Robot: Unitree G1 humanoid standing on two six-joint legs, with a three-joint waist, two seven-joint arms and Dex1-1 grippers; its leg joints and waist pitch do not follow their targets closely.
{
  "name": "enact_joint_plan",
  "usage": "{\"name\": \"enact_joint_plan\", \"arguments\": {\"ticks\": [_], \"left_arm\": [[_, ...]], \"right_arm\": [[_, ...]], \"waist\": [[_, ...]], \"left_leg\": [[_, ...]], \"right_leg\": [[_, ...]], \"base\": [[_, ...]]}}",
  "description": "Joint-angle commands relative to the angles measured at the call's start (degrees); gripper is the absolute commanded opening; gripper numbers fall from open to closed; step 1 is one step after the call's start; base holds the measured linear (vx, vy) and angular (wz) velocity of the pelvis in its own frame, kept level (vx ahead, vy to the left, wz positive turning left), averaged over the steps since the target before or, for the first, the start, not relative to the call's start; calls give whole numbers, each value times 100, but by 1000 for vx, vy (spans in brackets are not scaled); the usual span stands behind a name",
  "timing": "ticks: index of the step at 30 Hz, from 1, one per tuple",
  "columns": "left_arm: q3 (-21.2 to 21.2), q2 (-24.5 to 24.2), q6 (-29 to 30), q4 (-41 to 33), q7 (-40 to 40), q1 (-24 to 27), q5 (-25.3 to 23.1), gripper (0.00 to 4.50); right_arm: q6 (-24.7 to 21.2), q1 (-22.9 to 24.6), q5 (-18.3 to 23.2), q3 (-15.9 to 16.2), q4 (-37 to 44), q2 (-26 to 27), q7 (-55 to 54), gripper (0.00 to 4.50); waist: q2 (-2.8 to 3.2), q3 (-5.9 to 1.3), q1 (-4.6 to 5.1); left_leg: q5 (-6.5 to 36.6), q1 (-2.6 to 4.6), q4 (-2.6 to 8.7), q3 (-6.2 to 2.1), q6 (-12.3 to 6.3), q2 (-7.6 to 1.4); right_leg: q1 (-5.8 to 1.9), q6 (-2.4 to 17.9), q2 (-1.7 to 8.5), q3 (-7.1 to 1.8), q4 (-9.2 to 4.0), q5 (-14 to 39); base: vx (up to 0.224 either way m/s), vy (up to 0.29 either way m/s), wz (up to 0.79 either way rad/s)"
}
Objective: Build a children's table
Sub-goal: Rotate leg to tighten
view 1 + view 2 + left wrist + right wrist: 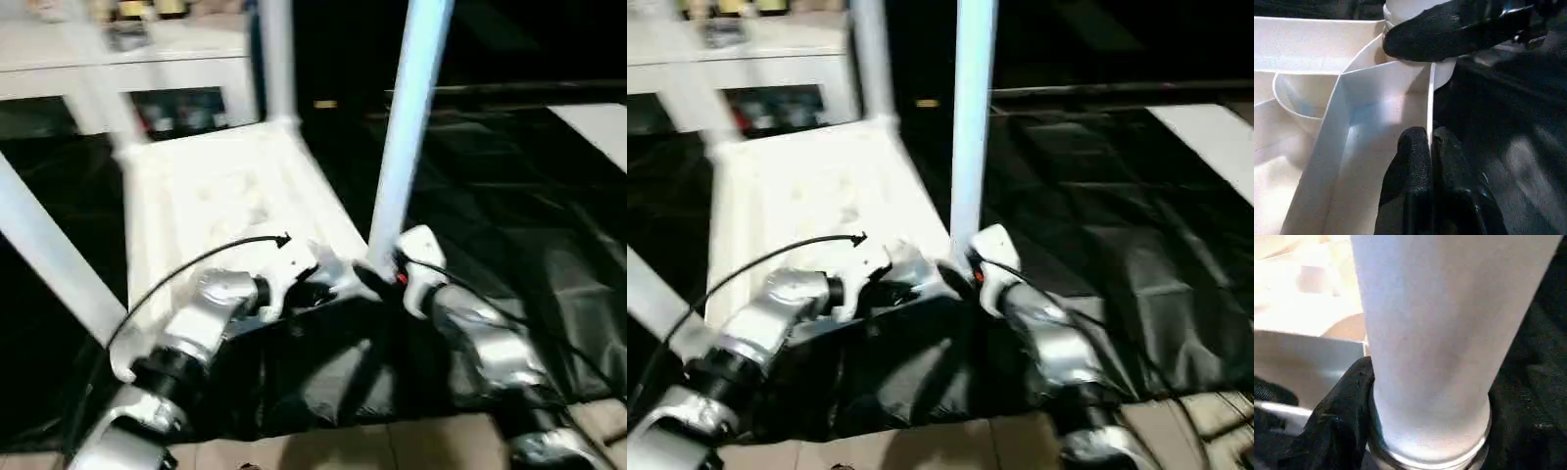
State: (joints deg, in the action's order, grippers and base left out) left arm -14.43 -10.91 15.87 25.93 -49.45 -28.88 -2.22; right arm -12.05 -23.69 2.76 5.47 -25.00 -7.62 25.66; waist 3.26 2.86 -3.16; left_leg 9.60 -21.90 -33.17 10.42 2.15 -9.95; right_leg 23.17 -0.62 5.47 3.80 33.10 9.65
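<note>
While the upturned table top lay on the black sheet, the head views showed a leg rising upright from its near right corner. The right gripper sat at that leg's foot, so the right arm was the nearer; the left gripper lay just beside it on the rim. Three more legs stood in the other corners.

Seen from the left wrist, the left gripper was pinching the thin rim, its long axis running toward the corner socket.

Seen from the right wrist, a black finger of the right gripper pressed the leg just above its socket, gripping the base.
</note>
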Motion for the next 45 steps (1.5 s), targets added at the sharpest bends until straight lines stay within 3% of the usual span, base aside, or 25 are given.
{"name": "enact_joint_plan", "arguments": {"ticks": [1,2,6,7,9,12,15,19,25,26,32,36,40,41,43,44,45], "left_arm": [[-168,514,-99,-527,13,-2,328,0],[-238,483,-123,-585,-103,59,372,0],[-285,390,-220,-563,-232,109,388,0],[-279,346,-267,-554,-308,133,391,0],[-257,291,-289,-544,-426,158,417,0],[-206,124,-351,-525,-762,180,518,0],[-173,-56,-462,-466,-1133,130,598,0],[-183,-284,-526,-387,-1556,78,655,0],[-271,-721,-646,-203,-2366,-2,699,0],[-278,-763,-650,-174,-2453,-21,712,0],[-288,-875,-751,65,-2738,-142,696,0],[-276,-886,-801,182,-2817,-207,717,0],[-156,-752,-842,282,-2560,-238,699,0],[-98,-661,-855,337,-2290,-266,652,0],[-50,-591,-857,388,-2097,-293,623,0],[59,-343,-809,372,-1423,-327,507,0],[71,-300,-793,354,-1329,-327,490,0]], "right_arm": [[12,-45,-15,582,-99,452,287,307],[37,-18,51,582,-20,385,435,342],[7,31,138,603,112,153,717,352],[107,54,45,643,157,16,790,389],[195,112,8,669,262,-167,985,389],[318,296,110,706,568,-615,1719,389],[316,390,248,707,767,-939,2294,389],[387,476,415,682,896,-1226,2749,389],[284,711,721,685,1247,-1756,3686,336],[297,728,726,699,1277,-1809,3765,316],[277,777,726,788,1388,-1986,4023,282],[266,787,736,833,1426,-2007,4073,271],[257,780,671,838,1371,-1826,3844,269],[265,749,602,796,1254,-1684,3573,269],[270,722,542,765,1164,-1581,3367,269],[208,484,322,512,600,-1043,2192,269],[192,437,296,461,496,-943,1985,269]], "waist": [[-95,-323,-32],[-98,-329,-37],[-84,-358,-69],[-79,-360,-89],[-80,-368,-103],[-126,-383,-167],[-103,-397,-257],[-94,-384,-314],[-90,-364,-373],[-54,-368,-393],[-112,-367,-409],[-119,-384,-451],[-136,-382,-478],[-186,-381,-475],[-176,-367,-465],[-209,-359,-454],[-224,-345,-435]], "left_leg": [[2184,59,491,-176,67,-273],[2126,66,484,-164,12,-270],[1757,86,439,-117,-143,-271],[1682,85,426,-106,-183,-272],[1576,91,410,-96,-230,-275],[1155,59,360,-73,-486,-268],[991,60,339,-71,-626,-282],[1186,76,362,-75,-546,-307],[1518,122,395,-61,-404,-332],[1551,127,397,-65,-380,-341],[1516,116,403,-56,-333,-336],[1330,101,378,-53,-374,-335],[1281,97,368,-47,-392,-336],[1254,90,367,-46,-390,-334],[1417,103,385,-54,-295,-328],[1467,108,389,-57,-236,-326],[1525,110,408,-58,-183,-324]], "right_leg": [[-218,877,336,-195,-456,2393],[-221,913,332,-200,-449,2291],[-221,1119,319,-229,-403,1723],[-230,1158,316,-226,-389,1589],[-232,1203,318,-231,-373,1438],[-266,1275,313,-233,-322,1051],[-273,1309,317,-221,-299,1033],[-252,1256,309,-209,-328,1395],[-212,1223,303,-238,-349,1633],[-208,1213,317,-243,-343,1664],[-220,1202,334,-245,-345,1696],[-230,1227,345,-242,-322,1557],[-227,1239,349,-242,-315,1572],[-218,1232,355,-243,-306,1619],[-215,1146,358,-240,-344,1934],[-197,1106,370,-242,-354,2092],[-186,1083,372,-242,-382,2210]], "base": [[0,0,0],[0,0,0],[0,0,0],[0,0,0],[0,0,0],[0,0,0],[0,0,0],[0,0,0],[0,0,0],[0,0,0],[0,0,0],[0,0,0],[0,0,0],[0,0,0],[0,0,0],[0,0,0],[0,0,0]]}}
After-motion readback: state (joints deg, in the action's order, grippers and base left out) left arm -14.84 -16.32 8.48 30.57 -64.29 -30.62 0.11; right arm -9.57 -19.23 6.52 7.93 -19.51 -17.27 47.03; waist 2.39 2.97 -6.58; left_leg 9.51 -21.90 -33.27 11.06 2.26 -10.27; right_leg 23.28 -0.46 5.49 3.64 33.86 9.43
